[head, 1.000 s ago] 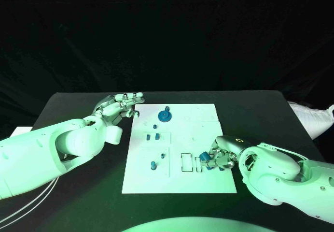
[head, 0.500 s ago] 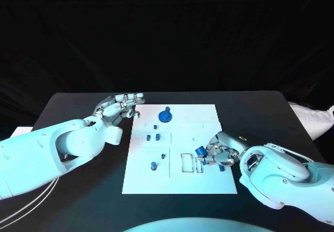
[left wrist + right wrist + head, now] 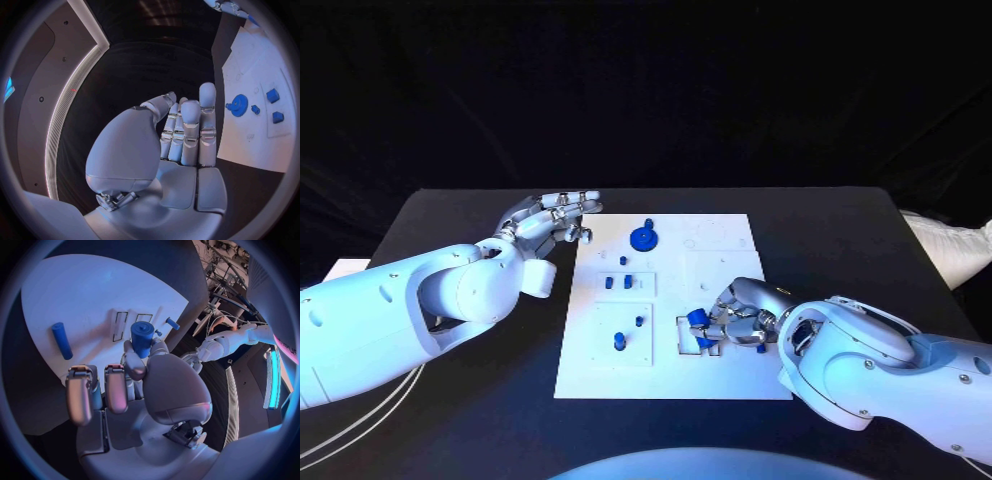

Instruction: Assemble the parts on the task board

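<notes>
- The right hand (image 3: pixel 736 322) is over the near right part of the white task board (image 3: pixel 718 385), its fingers closed round a blue cylindrical part (image 3: pixel 142 338); in the right wrist view the part stands up between the fingertips.
- Just beside that hand on the board are two narrow rectangular outlines (image 3: pixel 687 337), and a blue rod (image 3: pixel 61 340) lies loose on the white surface in the right wrist view.
- Farther left, a small blue part (image 3: pixel 619 342) stands in the near left panel, with a smaller blue peg (image 3: pixel 640 321) just beyond it.
- Mid-board, two blue blocks (image 3: pixel 610 283) sit side by side.
- Near the far edge a round blue part (image 3: pixel 643 238) rests on the board.
- The left hand (image 3: pixel 551 217) hovers beside the board's far left corner, holding nothing, fingers straight and close together.
</notes>
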`<act>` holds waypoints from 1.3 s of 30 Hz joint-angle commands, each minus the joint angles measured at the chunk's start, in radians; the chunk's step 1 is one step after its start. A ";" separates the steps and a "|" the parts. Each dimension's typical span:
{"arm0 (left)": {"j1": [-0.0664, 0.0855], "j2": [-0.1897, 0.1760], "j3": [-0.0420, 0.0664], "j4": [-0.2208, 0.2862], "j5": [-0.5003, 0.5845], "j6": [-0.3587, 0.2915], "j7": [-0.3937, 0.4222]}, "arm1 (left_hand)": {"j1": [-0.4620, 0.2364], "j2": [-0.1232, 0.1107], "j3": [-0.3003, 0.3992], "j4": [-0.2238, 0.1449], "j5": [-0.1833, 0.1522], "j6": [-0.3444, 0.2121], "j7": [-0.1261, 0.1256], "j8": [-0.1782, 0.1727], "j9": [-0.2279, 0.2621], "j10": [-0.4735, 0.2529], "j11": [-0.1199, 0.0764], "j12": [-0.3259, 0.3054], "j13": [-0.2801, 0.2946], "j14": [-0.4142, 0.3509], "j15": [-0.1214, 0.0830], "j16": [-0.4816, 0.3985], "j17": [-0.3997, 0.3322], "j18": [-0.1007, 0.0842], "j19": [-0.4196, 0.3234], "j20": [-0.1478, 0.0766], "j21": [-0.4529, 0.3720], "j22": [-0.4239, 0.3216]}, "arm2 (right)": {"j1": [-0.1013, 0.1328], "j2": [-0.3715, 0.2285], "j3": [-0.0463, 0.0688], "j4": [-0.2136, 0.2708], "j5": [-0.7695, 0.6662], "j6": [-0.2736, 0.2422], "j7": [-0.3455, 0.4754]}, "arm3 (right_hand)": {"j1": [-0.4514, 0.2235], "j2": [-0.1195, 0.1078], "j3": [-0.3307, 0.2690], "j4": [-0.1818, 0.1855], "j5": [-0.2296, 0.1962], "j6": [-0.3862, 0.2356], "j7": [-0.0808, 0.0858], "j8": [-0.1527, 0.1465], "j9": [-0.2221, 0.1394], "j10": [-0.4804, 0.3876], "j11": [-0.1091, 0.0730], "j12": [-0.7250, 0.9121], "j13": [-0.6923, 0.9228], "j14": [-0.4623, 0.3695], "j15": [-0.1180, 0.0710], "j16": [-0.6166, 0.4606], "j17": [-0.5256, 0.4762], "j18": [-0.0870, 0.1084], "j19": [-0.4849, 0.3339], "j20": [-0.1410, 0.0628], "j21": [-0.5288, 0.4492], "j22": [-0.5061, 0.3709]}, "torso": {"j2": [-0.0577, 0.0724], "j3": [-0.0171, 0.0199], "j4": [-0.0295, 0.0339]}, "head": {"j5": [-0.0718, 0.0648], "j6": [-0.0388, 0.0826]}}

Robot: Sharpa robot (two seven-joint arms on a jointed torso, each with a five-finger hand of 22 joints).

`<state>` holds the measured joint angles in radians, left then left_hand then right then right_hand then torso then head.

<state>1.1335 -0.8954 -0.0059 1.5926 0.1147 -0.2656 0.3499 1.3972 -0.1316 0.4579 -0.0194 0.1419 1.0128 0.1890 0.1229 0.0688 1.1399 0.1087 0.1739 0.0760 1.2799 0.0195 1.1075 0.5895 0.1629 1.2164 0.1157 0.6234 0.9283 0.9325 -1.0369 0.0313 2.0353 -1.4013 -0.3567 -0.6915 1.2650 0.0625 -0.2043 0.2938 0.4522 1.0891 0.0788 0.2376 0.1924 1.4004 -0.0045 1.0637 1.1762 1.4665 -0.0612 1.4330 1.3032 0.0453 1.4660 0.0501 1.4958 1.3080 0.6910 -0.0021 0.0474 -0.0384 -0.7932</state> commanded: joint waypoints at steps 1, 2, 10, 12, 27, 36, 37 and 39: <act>0.000 0.000 0.001 0.005 0.001 0.019 0.004 | -0.001 0.011 -0.001 -0.003 0.000 -0.006 -0.003 0.003 0.000 -0.006 -0.001 0.002 0.000 -0.008 -0.001 -0.003 -0.001 0.018 -0.008 0.001 -0.007 -0.001 | -0.002 0.014 -0.001 -0.012 0.021 0.071 -0.032 | -0.027 -0.010 -0.011 -0.001 -0.006 0.020 -0.011 0.013 0.051 0.005 -0.004 -0.011 -0.003 0.060 -0.010 0.006 0.002 -0.016 0.025 -0.006 0.004 0.164 | 0.000 0.0012 0.0001 | 0.001 -0.001; 0.000 0.000 0.001 0.005 0.001 0.019 0.004 | -0.001 0.011 -0.001 -0.003 0.000 -0.006 -0.003 0.003 0.000 -0.006 -0.001 0.002 0.000 -0.008 -0.001 -0.003 -0.001 0.018 -0.008 0.001 -0.007 -0.001 | -0.002 0.017 -0.001 -0.014 0.019 0.073 -0.034 | -0.029 -0.010 -0.013 -0.001 -0.008 0.021 -0.011 0.014 0.052 0.005 -0.004 -0.012 -0.004 0.060 -0.011 0.006 0.002 -0.016 0.025 -0.006 0.004 0.164 | 0.000 0.0014 0.0000 | 0.001 -0.002; 0.000 0.000 0.001 0.005 0.001 0.020 0.004 | -0.001 0.011 -0.001 -0.003 0.000 -0.006 -0.003 0.003 0.000 -0.006 -0.001 0.002 0.000 -0.008 -0.001 -0.003 -0.001 0.018 -0.008 0.001 -0.007 -0.001 | -0.003 0.039 -0.001 -0.032 -0.010 0.077 -0.044 | -0.055 -0.008 -0.036 -0.002 -0.045 0.025 -0.015 0.018 0.067 0.008 -0.007 -0.021 -0.001 0.060 -0.014 0.005 0.002 -0.016 0.024 -0.009 0.003 0.164 | 0.000 0.0015 0.0002 | 0.003 -0.002; 0.000 0.000 0.001 0.006 0.001 0.020 0.004 | -0.001 0.011 -0.001 -0.003 0.000 -0.006 -0.003 0.003 0.000 -0.006 -0.001 0.002 0.000 -0.008 -0.001 -0.003 -0.001 0.018 -0.008 0.001 -0.007 -0.001 | -0.003 0.042 -0.001 -0.034 -0.015 0.078 -0.045 | -0.061 -0.007 -0.042 -0.002 -0.061 0.025 -0.015 0.019 0.071 0.008 -0.008 -0.024 0.000 0.060 -0.014 0.005 0.002 -0.016 0.025 -0.010 0.004 0.164 | 0.000 0.0015 -0.0001 | 0.003 -0.003; 0.000 -0.002 0.001 0.006 0.001 0.020 0.003 | -0.001 0.012 -0.003 -0.005 0.000 -0.007 -0.002 0.005 0.000 -0.007 0.000 0.005 0.000 -0.009 -0.001 -0.003 -0.004 0.018 -0.009 0.001 -0.011 -0.004 | -0.003 0.046 -0.001 -0.045 -0.071 0.065 -0.043 | -0.221 -0.094 -0.050 0.001 -0.396 0.012 -0.012 0.019 0.116 -0.006 -0.004 -0.107 -0.026 0.055 -0.011 -0.011 -0.022 -0.014 0.019 -0.008 -0.004 0.158 | -0.001 0.0020 -0.0010 | 0.004 -0.003; 0.000 -0.003 0.000 0.005 0.001 0.021 0.003 | -0.001 0.012 -0.003 -0.005 0.000 -0.007 -0.002 0.005 0.000 -0.007 0.000 0.005 0.000 -0.009 -0.001 -0.003 -0.004 0.018 -0.009 0.001 -0.011 -0.004 | -0.004 0.044 -0.001 -0.040 -0.099 0.081 -0.034 | -0.027 -0.074 0.020 -0.056 -0.322 0.017 -0.017 0.025 0.138 0.000 -0.009 -0.114 -0.018 0.057 -0.015 -0.010 -0.018 -0.015 0.021 -0.011 -0.003 0.160 | 0.000 0.0016 -0.0013 | 0.003 -0.004; 0.000 -0.003 0.000 0.005 0.001 0.021 0.003 | -0.001 0.012 -0.003 -0.005 0.000 -0.007 -0.002 0.005 0.000 -0.007 0.000 0.005 0.000 -0.009 -0.001 -0.003 -0.004 0.018 -0.009 0.001 -0.011 -0.004 | -0.004 0.045 -0.001 -0.040 -0.102 0.084 -0.034 | -0.011 -0.075 0.022 -0.063 -0.321 0.018 -0.017 0.026 0.140 0.001 -0.009 -0.115 -0.017 0.057 -0.015 -0.010 -0.017 -0.015 0.021 -0.011 -0.003 0.161 | -0.001 0.0015 -0.0009 | 0.002 -0.005; 0.000 -0.003 0.000 0.005 0.001 0.021 0.003 | -0.001 0.012 -0.003 -0.005 0.000 -0.007 -0.002 0.005 0.000 -0.007 0.000 0.005 0.000 -0.009 -0.001 -0.003 -0.004 0.018 -0.009 0.001 -0.011 -0.004 | -0.004 0.046 -0.001 -0.042 -0.114 0.090 -0.036 | 0.027 -0.069 0.029 -0.081 -0.318 0.020 -0.018 0.028 0.144 0.003 -0.010 -0.114 -0.015 0.057 -0.016 -0.009 -0.015 -0.015 0.022 -0.012 -0.002 0.162 | -0.001 0.0015 -0.0007 | 0.002 -0.005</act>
<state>1.1335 -0.8988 -0.0060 1.5955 0.1147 -0.2632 0.3483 1.3971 -0.1316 0.4579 -0.0193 0.1419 1.0128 0.1890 0.1229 0.0688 1.1399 0.1087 0.1739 0.0759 1.2763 0.0160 1.1075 0.5867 0.1629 1.2164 0.1157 0.6157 0.9258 0.9301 -0.9922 0.0303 1.9930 -1.4723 -0.2926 -0.6958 1.2846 -0.0070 -0.1755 0.2156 0.1278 1.1038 0.0644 0.2607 0.3355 1.4030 -0.0073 0.9537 1.1603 1.4664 -0.0682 1.4273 1.2875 0.0455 1.4662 0.0429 1.4951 1.3075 0.6902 -0.0002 0.0462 -0.0356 -0.7978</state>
